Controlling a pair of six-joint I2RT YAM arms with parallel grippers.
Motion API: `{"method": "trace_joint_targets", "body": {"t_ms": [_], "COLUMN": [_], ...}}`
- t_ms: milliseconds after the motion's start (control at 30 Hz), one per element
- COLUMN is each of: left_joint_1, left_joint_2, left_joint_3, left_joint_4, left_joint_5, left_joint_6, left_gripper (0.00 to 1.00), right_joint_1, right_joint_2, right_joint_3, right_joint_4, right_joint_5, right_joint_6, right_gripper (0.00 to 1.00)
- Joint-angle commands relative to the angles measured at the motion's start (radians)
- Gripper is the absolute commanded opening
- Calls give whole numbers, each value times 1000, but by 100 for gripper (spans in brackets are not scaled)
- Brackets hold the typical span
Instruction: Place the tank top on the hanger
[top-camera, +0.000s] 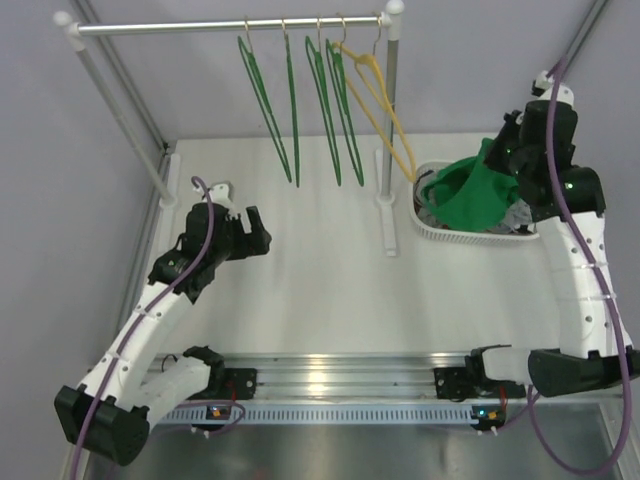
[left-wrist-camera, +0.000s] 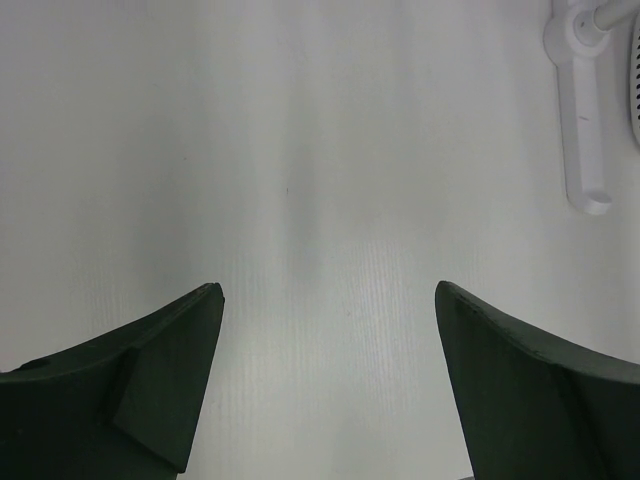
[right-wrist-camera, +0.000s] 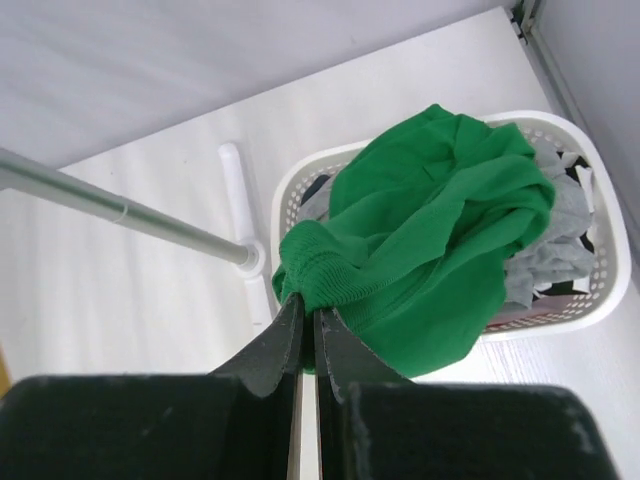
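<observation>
Right hand (right-wrist-camera: 306, 310) clamped the tank top (right-wrist-camera: 430, 230) — its cloth trailed into the basket (right-wrist-camera: 610, 290) below.
A slow, straight lift was called for; the left hand (left-wrist-camera: 328, 300) hung spread apart.

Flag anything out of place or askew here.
Nothing is spilled or damaged. One oddity: the yellow hanger hangs splayed at a different angle from the green hangers. The tank top is bunched only because the right gripper pinches it.

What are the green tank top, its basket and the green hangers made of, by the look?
Tank top: soft matte knit fabric; it bunches in folds, with a ribbed edge. Basket: white plastic, apparently moulded; perforated wall. Green hangers: thin rod, coated wire or plastic, too fine to tell.
</observation>
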Motion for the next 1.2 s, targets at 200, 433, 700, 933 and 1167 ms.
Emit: {"method": "trace_joint_targets", "body": {"t_ms": [200,433,700,933,1167], "left_joint_1": [4,6,-138,-493,-666], "left_joint_2": [-53,-120,-145,-15,336], "left_joint_3": [77,30,-265,-426,-356], "left_joint_4": [-5,75,429,758,1098], "left_joint_5": [52,277,330,27,-99], "left_joint_6": [-25,-119,-438,-632,-693], "left_gripper": [91,94,94,94,94], "right_joint_1": [9,16,183,240,257], "right_joint_2": [-44,-94,-259,-352,-388], "right_joint_3": [389,378,9,-222,-269], "right_joint_4": [-214,-243,-133,-81,-101], "right_joint_5": [-80,-243,-171,-163,-172], "right_joint_6": [-29,-16,18,34,21], "right_gripper": [0,0,0,0,0]}}
